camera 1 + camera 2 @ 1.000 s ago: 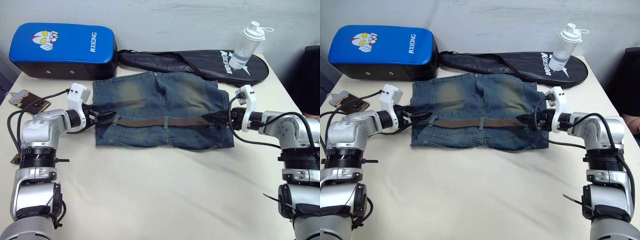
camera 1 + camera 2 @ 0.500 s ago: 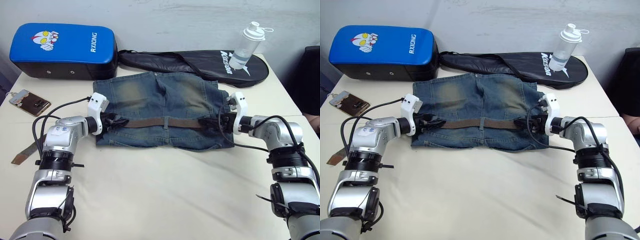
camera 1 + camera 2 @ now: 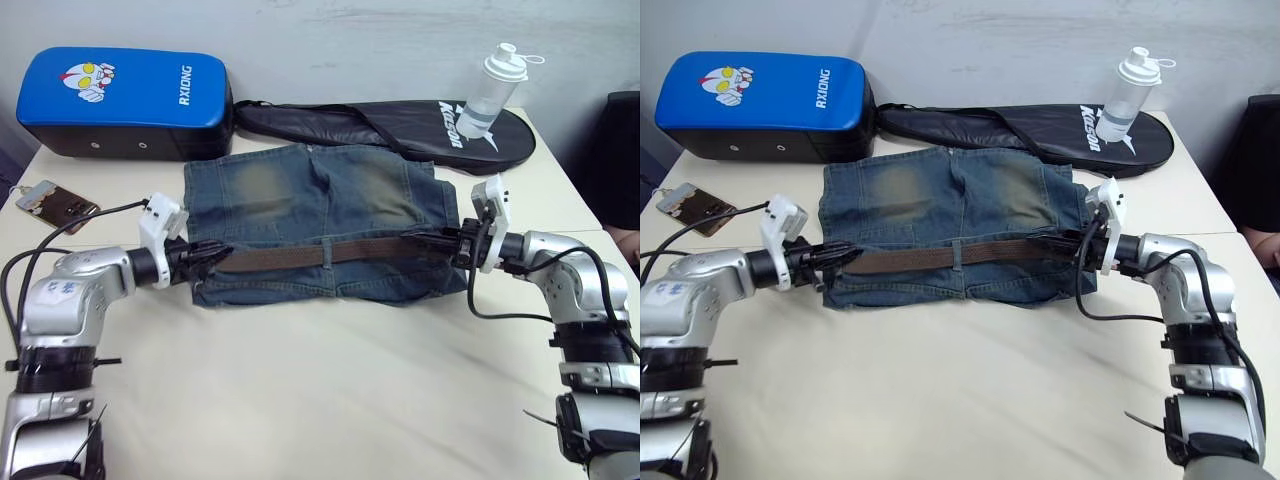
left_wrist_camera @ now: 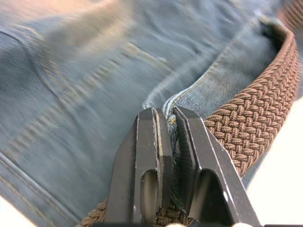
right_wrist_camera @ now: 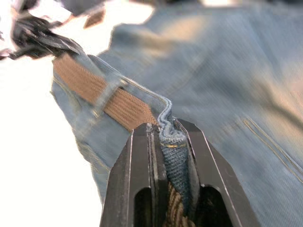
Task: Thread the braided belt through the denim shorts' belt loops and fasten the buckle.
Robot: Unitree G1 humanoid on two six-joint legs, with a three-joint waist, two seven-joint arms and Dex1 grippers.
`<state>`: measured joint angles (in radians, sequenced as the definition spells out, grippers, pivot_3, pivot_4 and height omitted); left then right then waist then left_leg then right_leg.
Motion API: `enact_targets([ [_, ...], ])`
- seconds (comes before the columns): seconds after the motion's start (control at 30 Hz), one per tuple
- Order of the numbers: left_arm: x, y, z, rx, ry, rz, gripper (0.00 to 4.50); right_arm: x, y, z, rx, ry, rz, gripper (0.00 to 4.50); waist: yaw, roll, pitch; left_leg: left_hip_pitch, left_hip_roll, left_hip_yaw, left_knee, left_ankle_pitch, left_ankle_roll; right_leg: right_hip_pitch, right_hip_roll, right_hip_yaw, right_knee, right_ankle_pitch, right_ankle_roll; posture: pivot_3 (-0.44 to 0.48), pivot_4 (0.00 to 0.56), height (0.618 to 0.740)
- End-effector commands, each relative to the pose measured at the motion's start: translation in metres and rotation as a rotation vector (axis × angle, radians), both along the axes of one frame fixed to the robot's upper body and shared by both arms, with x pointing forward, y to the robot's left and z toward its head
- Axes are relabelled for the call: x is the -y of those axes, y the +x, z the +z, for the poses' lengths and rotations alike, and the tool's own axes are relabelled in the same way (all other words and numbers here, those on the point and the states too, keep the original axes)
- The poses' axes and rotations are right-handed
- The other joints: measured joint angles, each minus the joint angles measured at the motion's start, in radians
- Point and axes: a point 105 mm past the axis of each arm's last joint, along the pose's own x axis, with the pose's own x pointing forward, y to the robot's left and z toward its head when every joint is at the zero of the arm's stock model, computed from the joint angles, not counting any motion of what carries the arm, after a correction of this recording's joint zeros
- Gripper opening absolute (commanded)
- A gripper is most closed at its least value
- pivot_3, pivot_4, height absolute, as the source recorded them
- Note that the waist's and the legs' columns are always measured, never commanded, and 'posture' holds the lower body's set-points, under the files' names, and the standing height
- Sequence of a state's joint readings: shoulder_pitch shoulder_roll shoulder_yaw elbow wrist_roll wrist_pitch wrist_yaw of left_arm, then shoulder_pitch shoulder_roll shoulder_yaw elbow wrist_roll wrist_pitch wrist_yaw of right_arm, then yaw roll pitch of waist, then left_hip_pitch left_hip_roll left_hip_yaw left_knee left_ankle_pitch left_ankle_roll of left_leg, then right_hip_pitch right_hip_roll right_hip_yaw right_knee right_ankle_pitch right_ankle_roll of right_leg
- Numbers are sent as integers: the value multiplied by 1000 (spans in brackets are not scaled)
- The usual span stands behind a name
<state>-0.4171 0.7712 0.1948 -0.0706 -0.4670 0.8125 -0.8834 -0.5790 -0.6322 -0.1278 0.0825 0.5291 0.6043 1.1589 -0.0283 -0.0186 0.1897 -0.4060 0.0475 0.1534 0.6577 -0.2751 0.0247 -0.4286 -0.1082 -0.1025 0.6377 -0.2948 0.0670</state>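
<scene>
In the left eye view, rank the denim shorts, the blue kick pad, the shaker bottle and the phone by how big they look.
1. denim shorts, largest.
2. blue kick pad, clearly smaller in area, though it lies farther from the camera.
3. shaker bottle and phone: too alike to rank; the bottle stands farther back.

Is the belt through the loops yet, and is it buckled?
Partly threaded: the belt passes under the center loop on the shorts. Both grippers pinch the waistband ends. Buckled: cannot tell.
</scene>
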Motion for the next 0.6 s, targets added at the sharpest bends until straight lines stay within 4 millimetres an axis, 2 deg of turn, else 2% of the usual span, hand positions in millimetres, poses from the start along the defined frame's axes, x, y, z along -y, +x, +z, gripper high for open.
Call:
enact_targets([
  [0.03, 14, -27, 37, 149, -50, -167, 0, -12, -29, 23, 219, 3, 62, 119, 2, 0, 0, 0, 0, 0, 0, 0, 0, 0, 0, 0, -1, 0, 0, 0, 150, 740],
  [0.13, 18, -48, 35, 199, -4, -281, 0, -18, -49, 15, 384, -106, 98, 119, 2, 0, 0, 0, -1, -2, 0, -1, -1, 1, -1, 2, -2, 0, 0, 0, 150, 740],
  [0.2, 24, -61, 32, 235, 5, -351, 0, -11, -59, 1, 589, -217, 92, 119, 2, 0, 0, 0, -1, -1, -1, -1, -1, 1, -1, 1, -4, 0, 0, 0, 150, 740],
  [0.3, 32, -74, 24, 283, 45, -437, 0, 4, -66, -16, 775, -305, 74, 119, 2, 0, 0, 1, -2, -1, -1, -1, -1, 2, -1, 0, -7, 0, 0, 0, 150, 740],
  [0.37, 34, -88, -2, 295, 177, -539, 0, 18, -80, -42, 875, -385, 125, 119, 1, 0, 0, 2, -2, 0, -1, -1, -1, 2, -1, -1, -6, 0, 0, 0, 150, 740],
  [0.47, 24, -92, -26, 299, 300, -555, 0, 32, -97, -73, 922, -477, 193, 119, 1, 0, 0, 7, -2, 1, -5, -2, 0, 6, 0, -1, -10, 0, 0, 0, 150, 740],
  [0.57, 6, -103, -46, 280, 390, -574, 0, 43, -109, -83, 900, -446, 197, 119, -1, 0, 0, 9, -2, 1, -5, -2, 0, 7, 0, -1, -9, 0, 0, 0, 150, 740],
  [0.6, 2, -110, -49, 257, 371, -580, 495, 47, -111, -83, 905, -448, 193, 119, -3, 0, 0, 12, -1, 1, -5, -2, 0, 10, 0, 0, -10, 0, 0, 0, 150, 740],
])
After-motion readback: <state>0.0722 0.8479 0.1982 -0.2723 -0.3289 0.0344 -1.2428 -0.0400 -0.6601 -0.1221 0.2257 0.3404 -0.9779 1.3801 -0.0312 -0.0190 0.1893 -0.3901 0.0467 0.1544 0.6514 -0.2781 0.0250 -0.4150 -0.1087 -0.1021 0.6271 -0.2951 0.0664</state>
